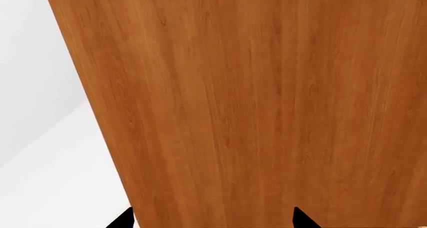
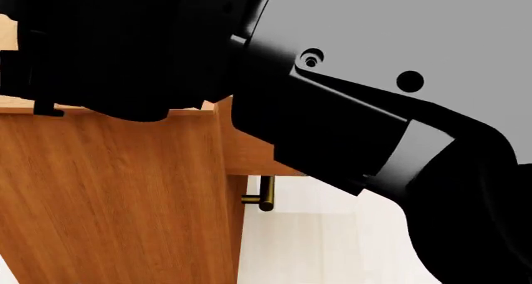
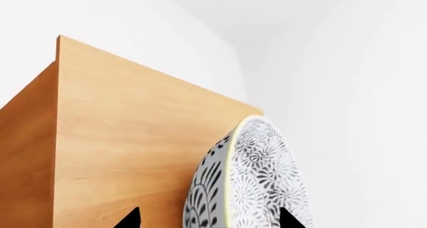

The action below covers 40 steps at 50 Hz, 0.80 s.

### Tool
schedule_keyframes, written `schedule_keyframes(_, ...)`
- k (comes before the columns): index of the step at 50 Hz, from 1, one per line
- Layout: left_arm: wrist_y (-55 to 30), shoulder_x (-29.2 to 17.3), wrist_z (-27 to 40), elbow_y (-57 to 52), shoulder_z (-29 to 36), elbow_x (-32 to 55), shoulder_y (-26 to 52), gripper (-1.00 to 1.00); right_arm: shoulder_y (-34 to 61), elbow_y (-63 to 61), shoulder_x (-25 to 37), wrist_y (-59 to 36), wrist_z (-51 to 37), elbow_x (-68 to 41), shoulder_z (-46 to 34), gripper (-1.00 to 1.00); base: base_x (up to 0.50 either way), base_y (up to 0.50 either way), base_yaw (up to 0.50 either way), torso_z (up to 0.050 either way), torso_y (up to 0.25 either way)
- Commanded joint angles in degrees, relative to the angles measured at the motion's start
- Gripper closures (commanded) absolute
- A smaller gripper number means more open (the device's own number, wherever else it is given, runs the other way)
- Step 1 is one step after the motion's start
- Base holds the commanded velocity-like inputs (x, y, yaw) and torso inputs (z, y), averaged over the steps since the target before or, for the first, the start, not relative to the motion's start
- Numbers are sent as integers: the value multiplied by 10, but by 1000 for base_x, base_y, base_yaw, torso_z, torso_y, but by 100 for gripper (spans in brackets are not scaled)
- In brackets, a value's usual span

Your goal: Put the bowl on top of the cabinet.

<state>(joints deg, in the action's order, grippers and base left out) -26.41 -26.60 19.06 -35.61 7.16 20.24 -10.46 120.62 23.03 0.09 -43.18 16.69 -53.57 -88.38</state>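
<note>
- Here the bowl point(image 3: 250, 180) is round and deep, white with a dense black leaf and flower pattern outside and a fine grey pattern on the inside face. It shows only in the right wrist view, standing on edge with a pale yellowish rim.
- The bowl sits between the two dark tips of the right gripper point(image 3: 210, 219). The jaws look set apart about the bowl's rim and seem to hold it, though the contact itself is cut off at the picture's border.
- Behind the bowl lies the flat top of the cabinet point(image 3: 133, 138), orange-brown wood grain, with a white wall beyond. The bowl is above that top, tilted, and whether it touches the wood I cannot tell.
- The left gripper point(image 1: 210, 220) shows two dark tips standing well apart, with nothing between them, close before a broad wooden face of the cabinet.
- Only the head view shows a brass bar handle point(image 2: 264, 195) on the cabinet's front; big black and grey arm parts point(image 2: 365, 78) block most of that picture and hide both grippers.
</note>
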Motion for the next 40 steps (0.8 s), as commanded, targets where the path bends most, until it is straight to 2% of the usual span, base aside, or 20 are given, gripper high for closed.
schedule_keyframes(1,-1,-3,4,-11,4,-3,-6,-100,25,-21,15,-7,-4,-9,3,-100,0,0,0,0,0)
schedule_keyframes(16,-5,-6,10,-21,9,-7,-9,-100,62,-141,104,-45,-26,-17,2,-100,0,0,0,0,0)
schedule_keyframes(30,-3,-8,9,-19,10,-5,-7,-100,68,-155,172,-53,-21,-7,1,-100,0,0,0,0,0)
schedule_keyframes(35,0,-8,9,-10,6,-3,-4,-100,76,-142,221,-52,-25,-17,27,-100,0,0,0,0,0)
schedule_keyframes(40,-1,-8,11,-5,8,-5,-4,-100,75,-179,296,-69,-52,-29,37,-100,0,0,0,0,0)
